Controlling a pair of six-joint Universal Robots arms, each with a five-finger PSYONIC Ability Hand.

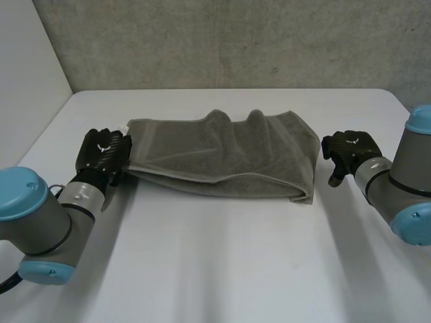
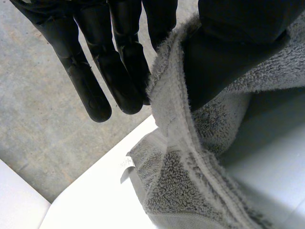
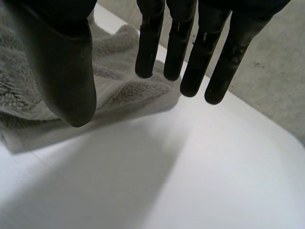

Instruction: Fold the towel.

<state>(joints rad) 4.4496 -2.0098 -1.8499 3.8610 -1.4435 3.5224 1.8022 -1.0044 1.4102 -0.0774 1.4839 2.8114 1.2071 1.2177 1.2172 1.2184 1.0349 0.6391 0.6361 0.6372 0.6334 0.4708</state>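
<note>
Your towel (image 1: pixel 222 158) lies doubled lengthwise on the white table (image 1: pixel 222 269), long axis running 9 to 3 o'clock. Your left hand (image 1: pixel 102 155) pinches its 9 o'clock end; your right hand (image 1: pixel 350 149), spread and empty, hangs just beside the 3 o'clock end.

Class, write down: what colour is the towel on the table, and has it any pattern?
The towel is plain grey, unpatterned; the head view shows it best.

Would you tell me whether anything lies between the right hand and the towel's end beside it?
Nothing visible does. The right hand is open beside the end of the towel, with only bare table between them. The left hand pinches the opposite end.
</note>
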